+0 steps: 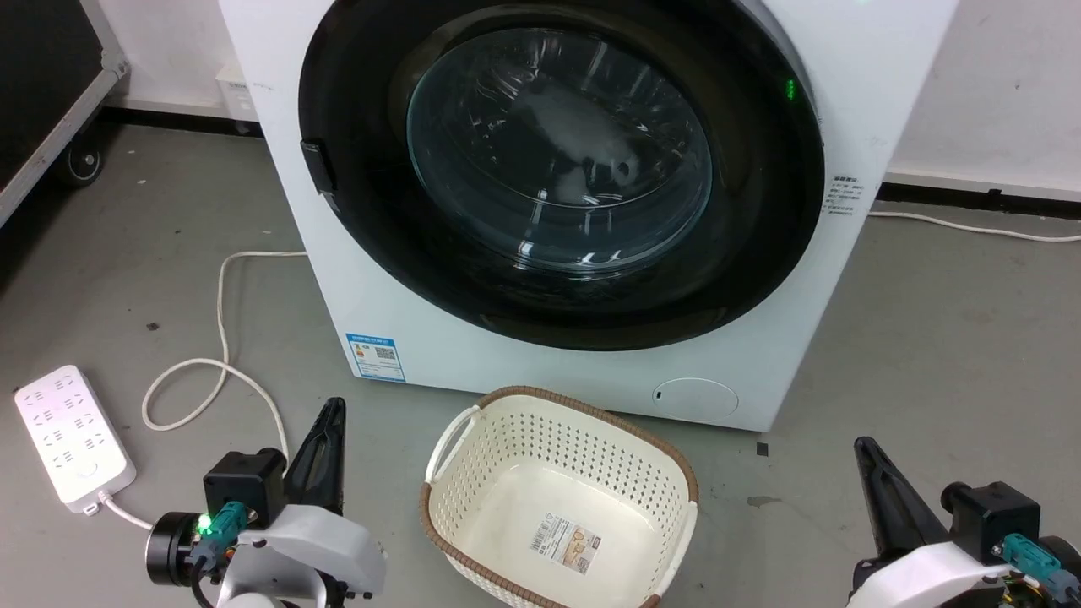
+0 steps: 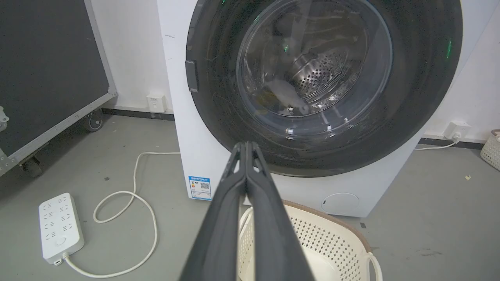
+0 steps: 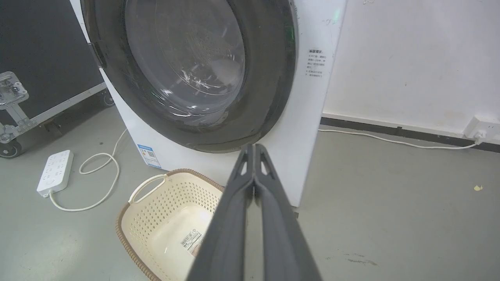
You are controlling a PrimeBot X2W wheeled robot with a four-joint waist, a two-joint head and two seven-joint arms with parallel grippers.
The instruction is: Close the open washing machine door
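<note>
Power strip [image 1: 72, 439] on the floor [image 1: 929, 338] far left, left jaws clenched empty near it. Centre, the washing machine door [image 1: 562, 169] sits flush against the washing machine [image 1: 422, 338], basket [image 1: 557, 404] just in front. Right jaws clenched empty too.

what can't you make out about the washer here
Head view: top of the washing machine, cut off by the upper edge.
Head view: print on the blue label, too small.
Left wrist view: pale shape behind the washing machine door glass, blurred by reflections.
</note>
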